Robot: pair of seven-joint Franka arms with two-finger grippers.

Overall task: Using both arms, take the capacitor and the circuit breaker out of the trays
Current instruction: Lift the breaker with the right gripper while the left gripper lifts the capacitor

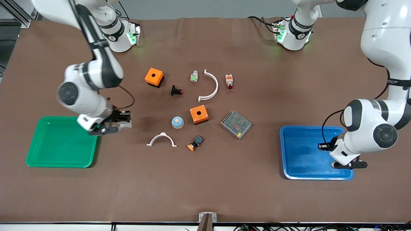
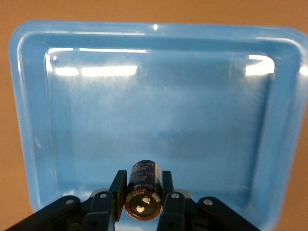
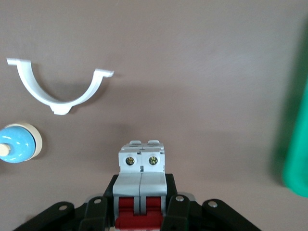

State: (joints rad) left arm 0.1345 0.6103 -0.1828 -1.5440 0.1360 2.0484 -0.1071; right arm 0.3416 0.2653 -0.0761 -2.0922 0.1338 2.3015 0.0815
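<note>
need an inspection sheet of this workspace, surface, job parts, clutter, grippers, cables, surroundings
surface: brown table, with green tray at the right arm's end and blue tray at the left arm's end
job's things: capacitor held over the blue tray; breaker held over bare table beside the green tray
clutter: two orange boxes, two white curved clips, mesh-topped power supply, blue dome button, other small parts
grippers: left gripper shut on capacitor; right gripper shut on breaker
cables: black leads on both wrists; wires along the front edge
surroundings: metal frame beyond the table's far left corner, arm bases at the back, small stand at the middle of the front edge
</note>
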